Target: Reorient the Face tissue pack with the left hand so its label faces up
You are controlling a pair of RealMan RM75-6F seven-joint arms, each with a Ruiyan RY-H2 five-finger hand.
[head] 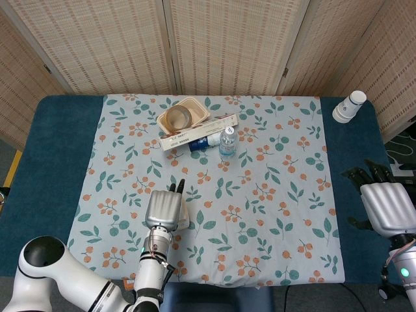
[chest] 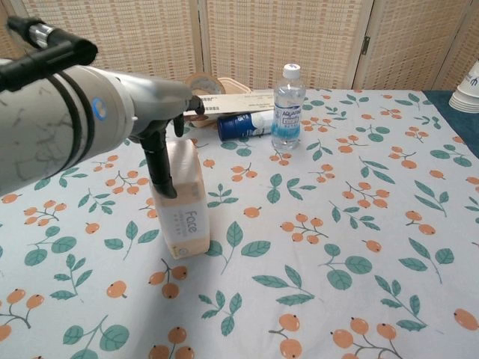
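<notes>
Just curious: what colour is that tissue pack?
Pale peach, with a white "Face" label; the tissue pack shows best in the chest view.

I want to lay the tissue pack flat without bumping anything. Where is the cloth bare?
Bare cloth runs right of the tissue pack and toward the near edge, up to the right hand. It is crowded at the back: water bottle, blue can, long box.
</notes>
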